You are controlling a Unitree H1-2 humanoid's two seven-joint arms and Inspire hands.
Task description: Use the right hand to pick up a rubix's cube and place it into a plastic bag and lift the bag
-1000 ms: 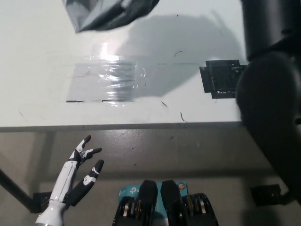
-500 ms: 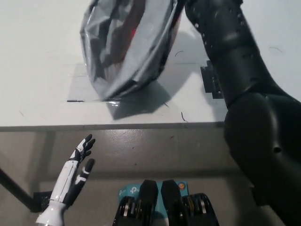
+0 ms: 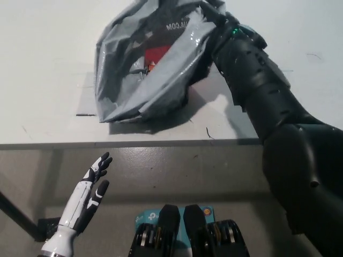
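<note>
The crumpled grey plastic bag (image 3: 147,64) has come down over the last second: it was high at the top edge, now its bottom rests on the white table (image 3: 43,64). A red patch inside looks like printing on the bag itself. The black right hand (image 3: 214,24) is at the bag's top, mostly hidden, so I cannot tell its grip. The white left hand (image 3: 88,195) idles below the table edge, fingers spread, empty. Lift probably done, bag being set down.

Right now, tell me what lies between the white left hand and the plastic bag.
Head view: only bare table edge and floor separate the left hand from the plastic bag.
</note>
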